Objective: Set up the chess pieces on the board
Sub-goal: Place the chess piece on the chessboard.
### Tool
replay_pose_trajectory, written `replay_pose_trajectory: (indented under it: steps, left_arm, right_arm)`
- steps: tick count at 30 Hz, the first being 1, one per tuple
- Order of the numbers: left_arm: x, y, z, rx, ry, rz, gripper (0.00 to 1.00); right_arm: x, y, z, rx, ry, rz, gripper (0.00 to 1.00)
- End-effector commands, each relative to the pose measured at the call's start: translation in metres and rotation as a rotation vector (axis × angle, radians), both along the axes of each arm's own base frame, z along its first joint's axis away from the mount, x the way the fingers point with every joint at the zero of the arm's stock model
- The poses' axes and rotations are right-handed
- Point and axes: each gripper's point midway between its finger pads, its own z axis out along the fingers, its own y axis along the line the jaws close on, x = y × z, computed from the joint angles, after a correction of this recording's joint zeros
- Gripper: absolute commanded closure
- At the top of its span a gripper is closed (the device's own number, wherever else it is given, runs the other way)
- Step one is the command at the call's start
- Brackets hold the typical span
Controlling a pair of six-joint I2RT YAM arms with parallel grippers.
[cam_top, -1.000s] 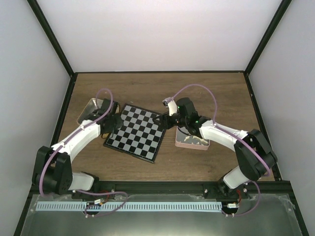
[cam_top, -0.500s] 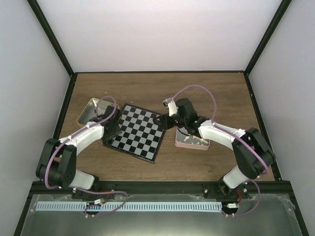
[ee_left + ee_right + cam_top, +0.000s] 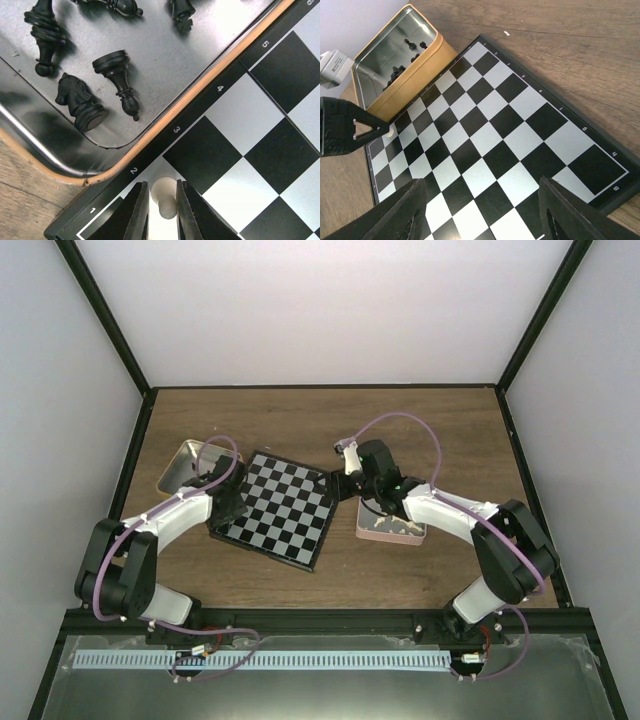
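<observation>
The board [image 3: 285, 510] lies mid-table, bare apart from one piece. My left gripper [image 3: 228, 508] is at the board's left corner, slightly open around a cream-white pawn [image 3: 165, 200]. The pawn is upright over the pale edge square beside the mark 2; I cannot tell whether it touches the board. The pawn also shows in the right wrist view [image 3: 391, 132], beside the left gripper [image 3: 345, 132]. My right gripper [image 3: 482, 200] is open and empty above the right side of the board [image 3: 485, 135]; in the top view it [image 3: 337, 480] is at the board's right edge.
A metal tin [image 3: 180, 462] touching the board's left edge holds several black pieces [image 3: 117, 75]; it also shows in the right wrist view [image 3: 400, 55]. A pink tin [image 3: 392, 530] with cream pieces lies right of the board, under the right arm. Dark frame posts border the table.
My left gripper has moved from beside the left tin toward me along the board's left edge, to its near-left corner. The right arm has barely moved.
</observation>
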Motion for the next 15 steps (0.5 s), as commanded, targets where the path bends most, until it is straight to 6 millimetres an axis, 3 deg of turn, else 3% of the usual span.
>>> replay_pose_trajectory:
  steps: [1,8,11,15]
  left_arm:
    - [-0.003,0.003,0.006,0.019,-0.001,-0.005,0.82]
    - [-0.004,0.003,0.007,0.02,0.002,-0.012,0.82]
    - [-0.002,0.003,0.01,0.019,-0.004,-0.02,0.75]
    - [0.005,-0.001,0.027,0.008,-0.045,-0.032,0.67]
  right_arm:
    - [0.007,-0.004,0.011,0.009,-0.034,-0.055,0.37]
    - [0.008,-0.006,0.008,0.006,-0.021,-0.075,0.37]
    - [0.011,-0.011,0.009,-0.004,-0.025,-0.106,0.37]
    - [0.026,-0.036,0.009,-0.062,-0.021,-0.277,0.37]
